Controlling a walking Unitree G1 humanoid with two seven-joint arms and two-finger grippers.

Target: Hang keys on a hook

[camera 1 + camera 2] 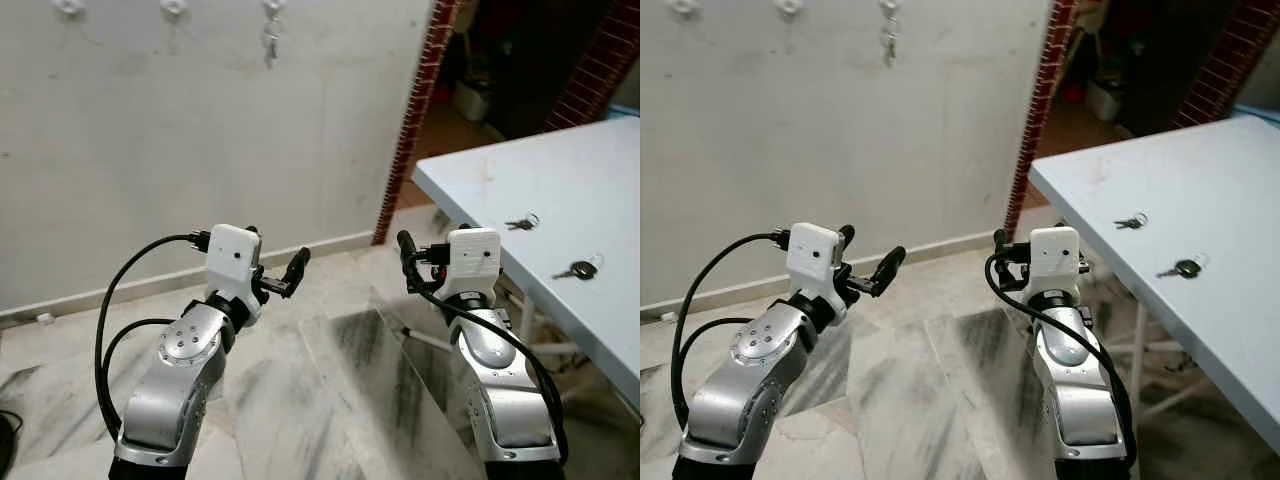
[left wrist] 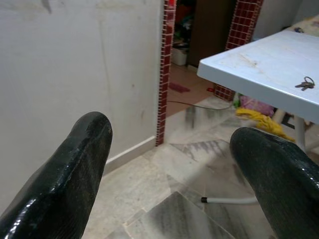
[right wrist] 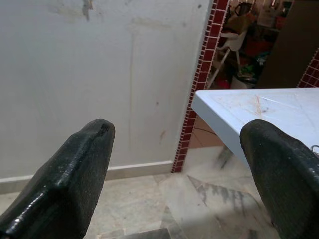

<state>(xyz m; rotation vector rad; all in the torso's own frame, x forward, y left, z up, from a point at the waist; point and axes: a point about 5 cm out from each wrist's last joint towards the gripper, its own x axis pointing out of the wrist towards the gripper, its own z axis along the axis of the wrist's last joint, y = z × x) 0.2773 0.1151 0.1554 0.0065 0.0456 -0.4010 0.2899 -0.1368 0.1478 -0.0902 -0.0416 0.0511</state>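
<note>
Both of our grippers empty, keys on the table at the right of the frame.

Our main risk is choosing badly: two sets lie on the white table (image 1: 600,330), the ringed keys (image 1: 521,222) farther back and the black-headed key (image 1: 577,269) nearer us, both flat on a slick top, so a shallow pinch could push them along rather than lift them. One hook (image 1: 273,8) at the upper edge of the head view already carries keys (the free hooks (image 1: 173,8) sit to its left). Our left gripper (image 1: 272,262) and right gripper (image 1: 412,262) both stand spread open at mid-frame, well apart from the keys, which lie right of the right gripper's fingers (image 3: 75,174).
</note>
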